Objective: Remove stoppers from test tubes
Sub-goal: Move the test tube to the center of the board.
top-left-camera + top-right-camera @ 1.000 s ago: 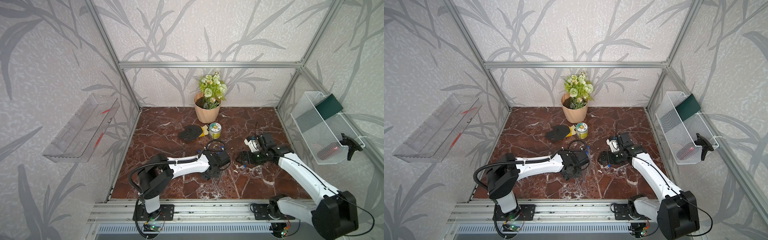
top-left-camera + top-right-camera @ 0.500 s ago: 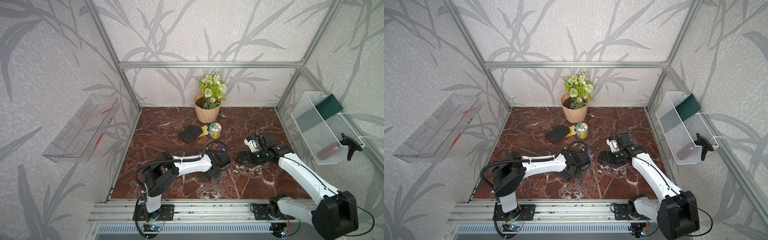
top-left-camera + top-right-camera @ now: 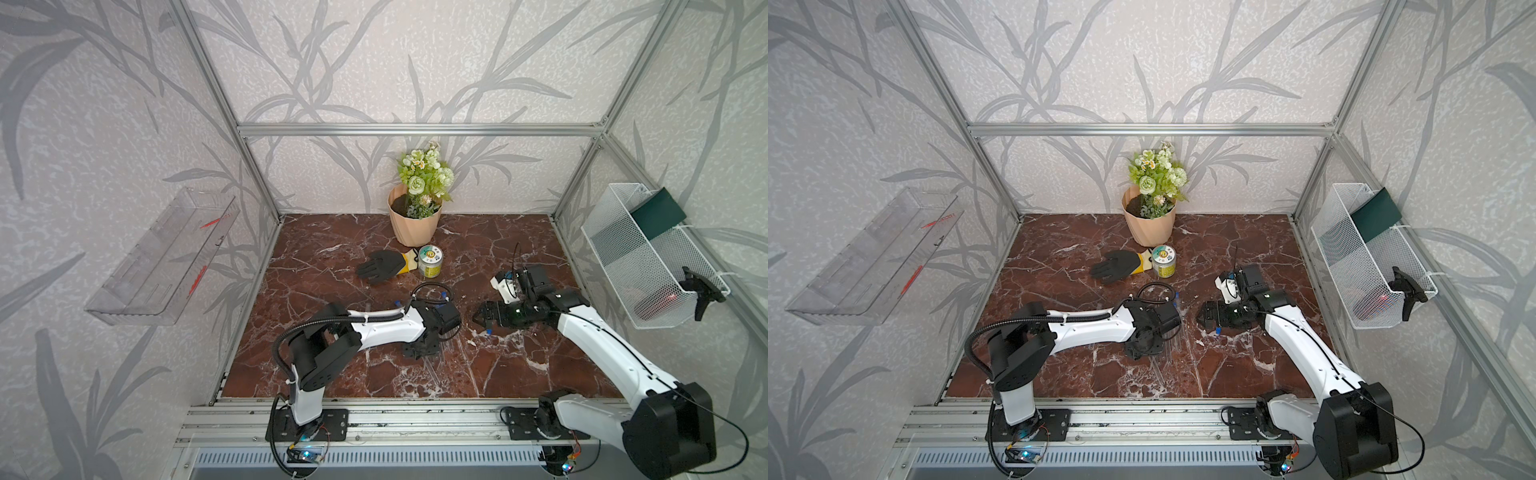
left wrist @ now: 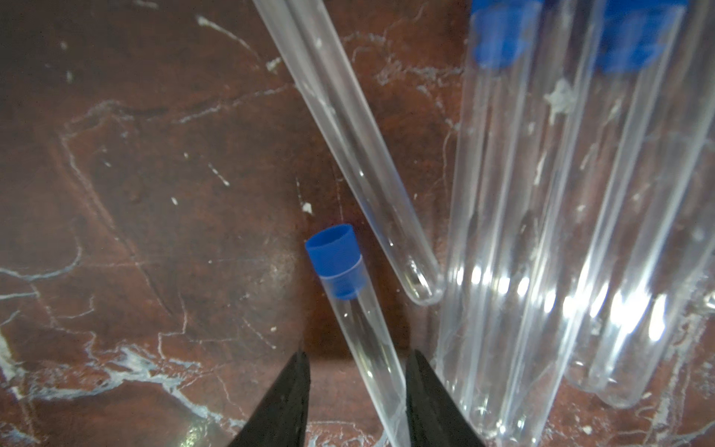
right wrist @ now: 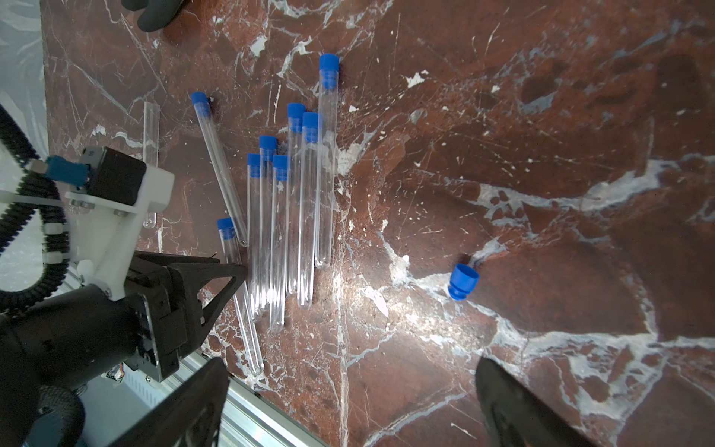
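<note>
Several clear test tubes [image 5: 294, 213] lie side by side on the marble floor, most with blue stoppers [image 5: 296, 114] in their far ends. My left gripper [image 4: 360, 354] is low over them, open, its black fingers [image 4: 286, 402] straddling one stoppered test tube [image 4: 367, 348]. That tube lies against one finger, with a gap to the other finger. Its stopper [image 4: 334, 259] sits ahead of the tips. One loose stopper [image 5: 462, 282] lies on the floor, ahead of my right gripper [image 5: 350, 371], which hovers open and empty. In both top views the grippers [image 3: 424, 353] [image 3: 1202, 316] face each other.
A flower pot [image 3: 415, 220], a black glove [image 3: 380, 268] and a small jar [image 3: 430, 261] stand at the back. A wire basket [image 3: 648, 257] hangs on the right wall and a clear shelf [image 3: 162, 257] on the left. The metal rail [image 3: 374, 411] borders the front.
The left arm's elbow has swung slightly right while its gripper stayed over the tubes, jaws drawing closer together. The right arm has moved very slightly right.
</note>
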